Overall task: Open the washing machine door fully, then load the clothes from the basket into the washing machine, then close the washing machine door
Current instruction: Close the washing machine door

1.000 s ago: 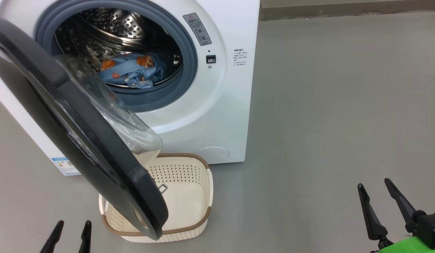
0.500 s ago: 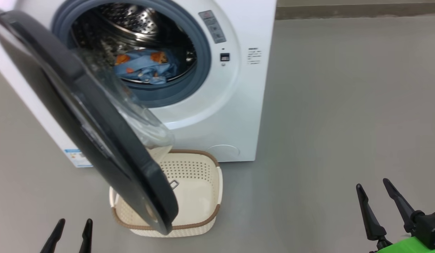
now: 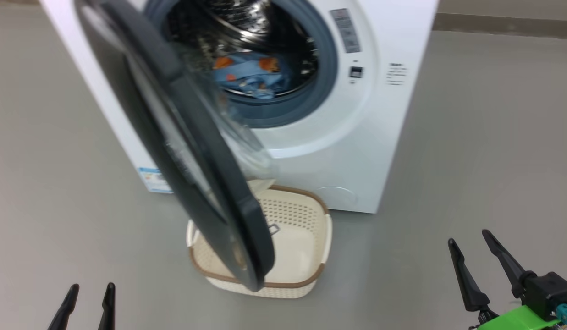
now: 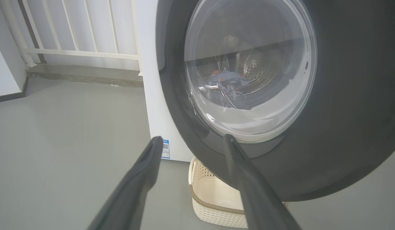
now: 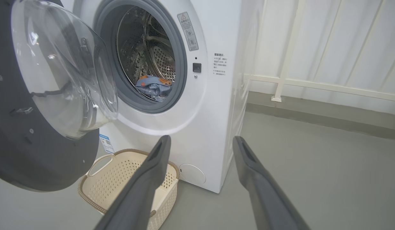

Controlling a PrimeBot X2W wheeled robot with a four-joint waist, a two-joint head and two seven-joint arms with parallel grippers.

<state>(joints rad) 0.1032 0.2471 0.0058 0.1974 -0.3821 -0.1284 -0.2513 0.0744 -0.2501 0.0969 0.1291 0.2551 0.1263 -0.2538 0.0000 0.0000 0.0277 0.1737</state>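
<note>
Head view: the clothes (image 3: 251,78) lie inside the washing machine (image 3: 356,151), and the empty basket (image 3: 306,275) stands under the open washing machine door (image 3: 210,183). The left gripper (image 3: 92,286) and right gripper (image 3: 468,236) hang spread, holding nothing. A closing push on that glossy door could slip, or fabric near the grey ring (image 3: 327,87) could get pinched.

Your left gripper (image 3: 92,286) sits at the lower left of the head view. Just its two dark fingertips rise from the bottom edge, pointing up and leaning slightly right, with a narrow gap between them. Your right gripper (image 3: 468,236) sits at the lower right with more of it showing — two long dark fingers spread in a V, tilted left, joined to a black wrist block (image 3: 542,289) on a green bracket (image 3: 517,321). In each wrist view that arm's own pair of dark fingers rises from the bottom edge — parted, tips well apart.
</note>
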